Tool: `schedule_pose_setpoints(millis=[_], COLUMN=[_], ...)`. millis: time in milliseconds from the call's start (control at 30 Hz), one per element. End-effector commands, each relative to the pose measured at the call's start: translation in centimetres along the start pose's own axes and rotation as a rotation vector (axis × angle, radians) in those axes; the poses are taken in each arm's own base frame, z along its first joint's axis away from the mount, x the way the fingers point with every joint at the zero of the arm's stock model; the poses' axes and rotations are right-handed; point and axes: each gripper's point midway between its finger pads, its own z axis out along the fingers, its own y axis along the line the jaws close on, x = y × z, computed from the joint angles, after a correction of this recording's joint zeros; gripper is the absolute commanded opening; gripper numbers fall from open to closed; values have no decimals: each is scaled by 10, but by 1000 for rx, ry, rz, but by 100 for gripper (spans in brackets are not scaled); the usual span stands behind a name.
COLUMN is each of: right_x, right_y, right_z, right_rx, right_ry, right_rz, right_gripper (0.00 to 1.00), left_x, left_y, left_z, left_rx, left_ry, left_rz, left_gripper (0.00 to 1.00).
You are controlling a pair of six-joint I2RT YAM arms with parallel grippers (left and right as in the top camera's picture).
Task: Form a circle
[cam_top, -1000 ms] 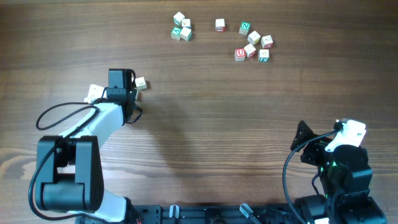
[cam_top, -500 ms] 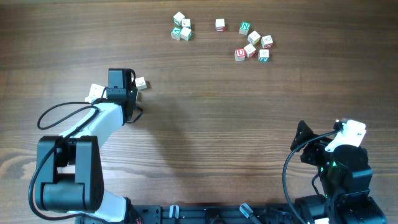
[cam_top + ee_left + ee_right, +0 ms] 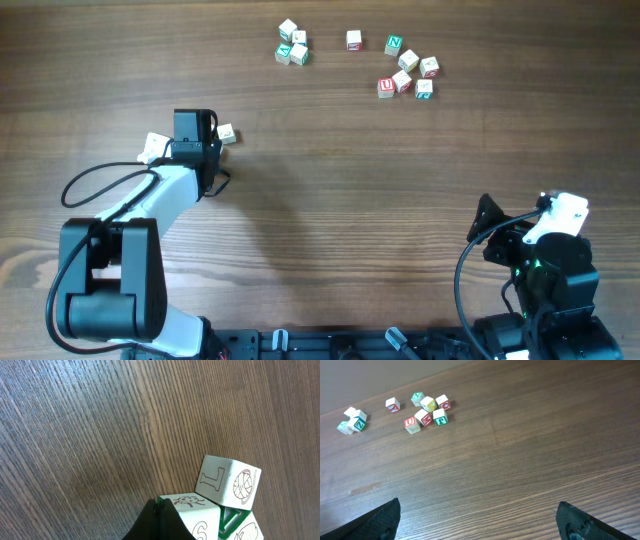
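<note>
my left pincer clenched, nothing in it; tip right at the letter-cube clump | my right pincer spread wide, empty

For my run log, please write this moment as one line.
left gripper: shut, at cube clump | right gripper: open, empty, away from cubes | other cubes: scattered, far side

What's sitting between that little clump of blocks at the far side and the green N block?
A single red-printed cube, touching neither the clump of cubes nor the green N cube. The overhead view shows it clearly.
</note>
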Motion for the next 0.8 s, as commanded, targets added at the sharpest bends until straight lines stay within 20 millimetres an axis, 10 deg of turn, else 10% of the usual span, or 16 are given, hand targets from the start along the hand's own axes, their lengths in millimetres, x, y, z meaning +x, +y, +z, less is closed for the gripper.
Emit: schedule_pose_setpoints(millis=[0,467,767], right_x=[2,2,2], right_y=[1,1,1], right_z=[1,1,1], right_rx=[-4,-4,-4], right_ry=[7,7,7], right_rz=[-12,-12,-12], right_gripper=[100,100,100], left_x=[4,37,41], left_y=[6,42,-9], left_z=[4,-3,-2], left_rx=[-18,-158,57], left_ry=[18,185,159], left_rz=[-7,-15,149], left_gripper=[4,4,4])
